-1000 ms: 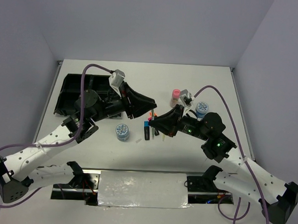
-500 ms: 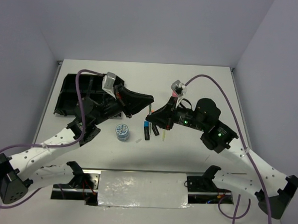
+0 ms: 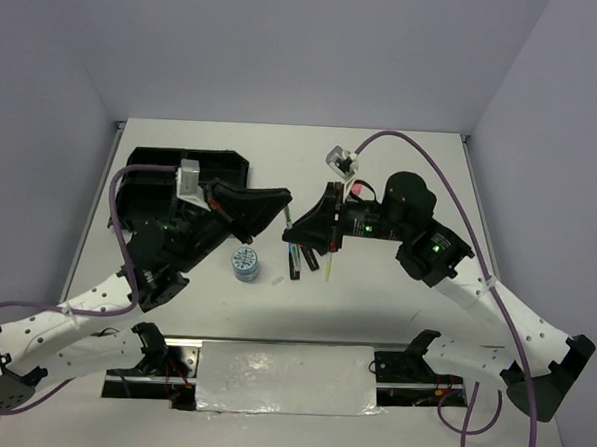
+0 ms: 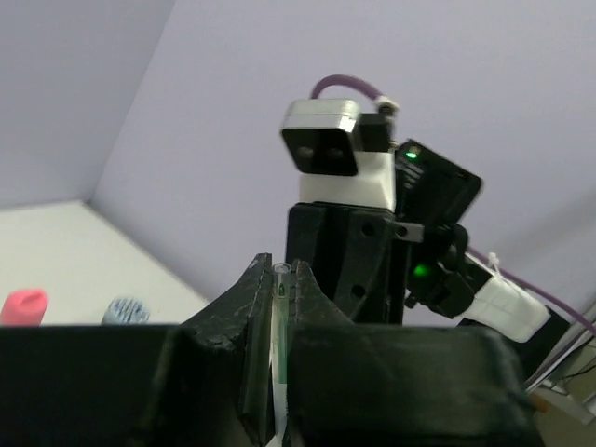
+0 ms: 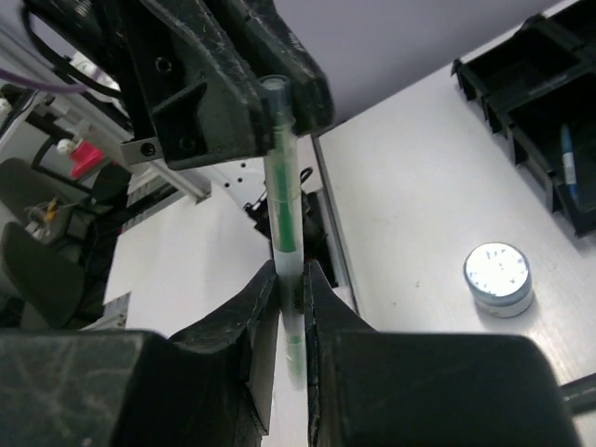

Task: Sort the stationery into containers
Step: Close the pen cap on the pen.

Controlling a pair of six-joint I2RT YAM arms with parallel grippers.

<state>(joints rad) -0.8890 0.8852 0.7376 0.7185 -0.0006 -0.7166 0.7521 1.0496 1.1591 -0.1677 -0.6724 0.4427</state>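
A thin clear pen with a green core [image 5: 282,200] is held at both ends above the table. My right gripper [image 5: 291,279] is shut on its lower part. My left gripper [image 4: 277,275] is shut on its top end [image 4: 279,307]. From above, the left gripper [image 3: 286,195] and right gripper [image 3: 300,227] meet tip to tip at the pen [image 3: 290,216], right of the black tray [image 3: 146,170]. One blue-white tin [image 3: 244,264] stands on the table below them. Short black markers [image 3: 297,259] and a yellow-green pen [image 3: 330,264] lie under the right gripper.
The tray [image 5: 545,88] holds a blue pen [image 5: 566,154] in one compartment. A pink-capped bottle [image 4: 23,305] and a second tin [image 4: 126,309] stand far right of the left gripper. The right arm [image 3: 409,219] hangs over the table's middle.
My left gripper has shut on the pen's top end. Both arms have moved left towards the tray, the right one carrying the pen up off the table.
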